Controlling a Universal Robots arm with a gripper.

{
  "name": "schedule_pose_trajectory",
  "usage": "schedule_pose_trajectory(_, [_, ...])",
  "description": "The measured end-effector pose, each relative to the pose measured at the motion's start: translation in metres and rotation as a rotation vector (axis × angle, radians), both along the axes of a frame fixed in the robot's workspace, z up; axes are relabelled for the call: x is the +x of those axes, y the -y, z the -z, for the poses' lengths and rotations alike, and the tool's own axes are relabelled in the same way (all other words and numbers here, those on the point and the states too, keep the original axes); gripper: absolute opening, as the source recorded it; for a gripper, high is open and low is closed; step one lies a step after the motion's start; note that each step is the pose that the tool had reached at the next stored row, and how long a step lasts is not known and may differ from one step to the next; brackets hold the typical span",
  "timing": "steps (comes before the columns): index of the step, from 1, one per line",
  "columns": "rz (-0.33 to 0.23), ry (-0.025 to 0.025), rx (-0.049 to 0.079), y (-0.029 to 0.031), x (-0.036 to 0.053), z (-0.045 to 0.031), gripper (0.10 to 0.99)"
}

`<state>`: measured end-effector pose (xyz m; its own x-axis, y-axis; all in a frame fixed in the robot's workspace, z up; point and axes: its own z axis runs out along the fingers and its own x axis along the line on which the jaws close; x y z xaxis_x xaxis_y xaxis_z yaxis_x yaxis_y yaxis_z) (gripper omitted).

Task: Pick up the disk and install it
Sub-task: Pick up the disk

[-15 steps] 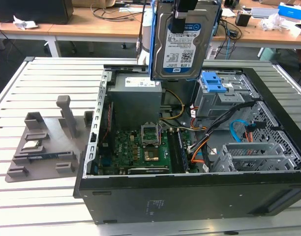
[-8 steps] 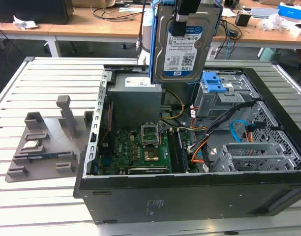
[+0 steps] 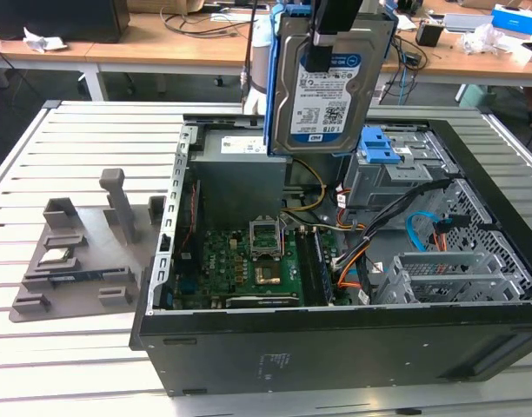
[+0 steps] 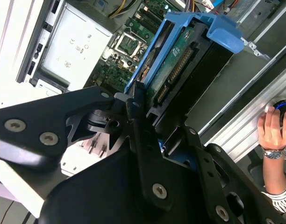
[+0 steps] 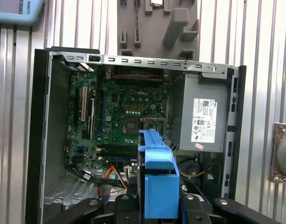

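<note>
The disk [image 3: 331, 91], a silver hard drive with a white-and-blue label in a bright blue bracket, hangs upright above the open computer case [image 3: 335, 347]. My gripper [image 3: 322, 43] is shut on its upper end, one black finger lying across the label. In the second wrist view the disk's green circuit side [image 4: 178, 60] and blue frame reach away from my gripper [image 4: 136, 112] toward the case. In the first wrist view the blue bracket [image 5: 157, 177] rises from between the fingers [image 5: 126, 205], over the motherboard [image 5: 119, 116].
A grey drive cage with blue latches [image 3: 383, 148] sits at the case's far right corner. On the exterior view's left a grey fixture tray [image 3: 75, 261] holds a small processor chip [image 3: 56, 256]. Cables [image 3: 362, 252] cross the case. A person's hand [image 4: 274, 130] rests beside the table.
</note>
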<state>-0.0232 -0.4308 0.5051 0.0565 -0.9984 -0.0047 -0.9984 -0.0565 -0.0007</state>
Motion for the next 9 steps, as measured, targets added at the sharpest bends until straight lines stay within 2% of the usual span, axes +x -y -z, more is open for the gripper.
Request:
schedule_pose_trajectory(2, [0.000,0.0000,0.000,0.0043,0.0000,0.0005,0.365])
schedule_pose_trajectory(9, [0.000,0.0000,0.000,0.0121,0.0000,0.0016,0.365])
